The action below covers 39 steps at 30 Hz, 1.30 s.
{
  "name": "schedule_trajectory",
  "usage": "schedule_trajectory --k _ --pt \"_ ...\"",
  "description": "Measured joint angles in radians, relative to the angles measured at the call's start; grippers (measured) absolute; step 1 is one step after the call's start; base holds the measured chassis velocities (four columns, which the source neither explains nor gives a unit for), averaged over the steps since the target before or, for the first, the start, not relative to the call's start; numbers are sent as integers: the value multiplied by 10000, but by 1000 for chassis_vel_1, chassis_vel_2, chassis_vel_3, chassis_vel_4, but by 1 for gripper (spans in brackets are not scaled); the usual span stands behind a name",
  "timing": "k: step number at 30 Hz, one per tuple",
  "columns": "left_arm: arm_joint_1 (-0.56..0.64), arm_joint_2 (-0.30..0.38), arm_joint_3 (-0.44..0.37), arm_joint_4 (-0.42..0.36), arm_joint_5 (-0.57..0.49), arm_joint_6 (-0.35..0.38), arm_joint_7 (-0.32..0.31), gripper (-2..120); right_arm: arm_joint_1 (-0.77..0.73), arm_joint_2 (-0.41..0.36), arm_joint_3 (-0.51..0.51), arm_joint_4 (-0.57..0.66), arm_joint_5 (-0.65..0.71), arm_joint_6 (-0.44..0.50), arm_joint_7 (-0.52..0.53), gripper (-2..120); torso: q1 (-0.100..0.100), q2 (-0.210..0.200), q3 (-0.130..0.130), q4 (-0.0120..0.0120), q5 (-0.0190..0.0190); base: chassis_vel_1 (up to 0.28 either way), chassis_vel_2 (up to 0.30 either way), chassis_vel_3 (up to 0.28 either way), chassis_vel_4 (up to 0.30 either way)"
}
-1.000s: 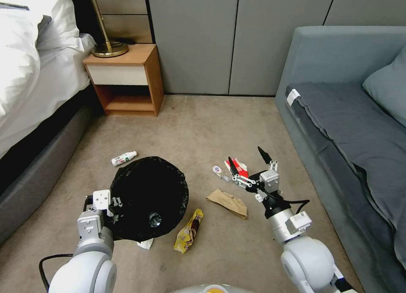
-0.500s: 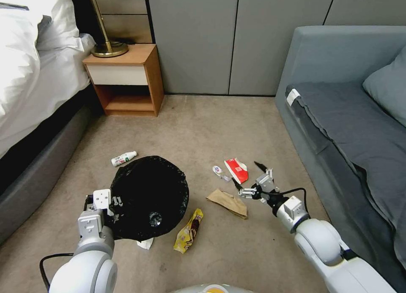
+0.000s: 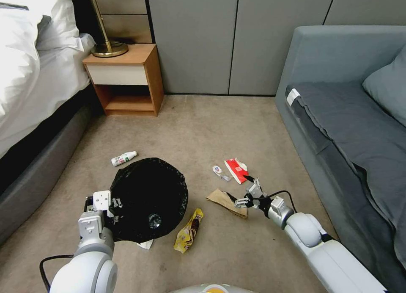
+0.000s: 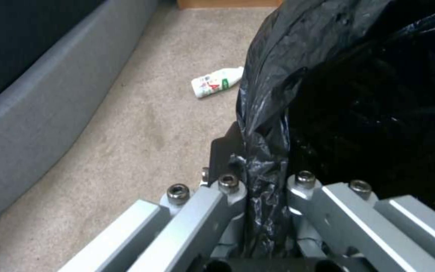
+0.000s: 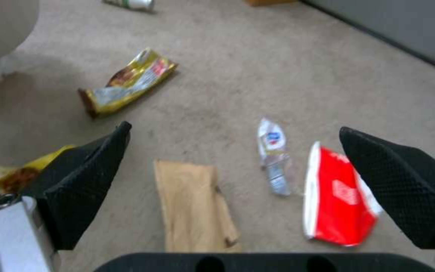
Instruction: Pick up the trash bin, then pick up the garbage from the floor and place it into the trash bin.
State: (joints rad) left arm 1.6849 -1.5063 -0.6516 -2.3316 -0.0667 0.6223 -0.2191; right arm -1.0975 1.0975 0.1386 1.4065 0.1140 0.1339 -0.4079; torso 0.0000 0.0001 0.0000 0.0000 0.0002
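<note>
My left pincer (image 3: 111, 204) was clamped on the black bag folded over the rim of the trash bin (image 3: 149, 198), which it held up off the carpet (image 3: 198, 128) between the bed (image 3: 34, 85) and the scattered litter. My right pincer (image 3: 239, 188) hung low over the floor with its fingers (image 5: 89, 185) spread wide apart, nothing between them. Beneath it lay the brown paper bag (image 3: 227, 202), with the red carton (image 3: 237, 170) and a small clear wrapper (image 3: 220, 172) just beyond. A yellow wrapper (image 3: 189, 230) lay beside the bin, a crumpled tissue (image 3: 146, 243) on the carpet below it, and a white bottle (image 3: 124, 158) behind it, towards the nightstand (image 3: 124, 79).
</note>
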Motion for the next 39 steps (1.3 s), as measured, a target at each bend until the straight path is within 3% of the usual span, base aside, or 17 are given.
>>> schedule_trajectory --k 15,39 --pt "15 2 52 59 44 -16 1 1 196 673 89 -1446 -832 738 -157 100 0 0 0 0 -2 0 0 0 0" --pt "206 -5 126 65 165 -59 13 1 1140 2164 619 -4813 -1827 1737 -210 100 0 -1 0 0 -2 0 0 0 0"
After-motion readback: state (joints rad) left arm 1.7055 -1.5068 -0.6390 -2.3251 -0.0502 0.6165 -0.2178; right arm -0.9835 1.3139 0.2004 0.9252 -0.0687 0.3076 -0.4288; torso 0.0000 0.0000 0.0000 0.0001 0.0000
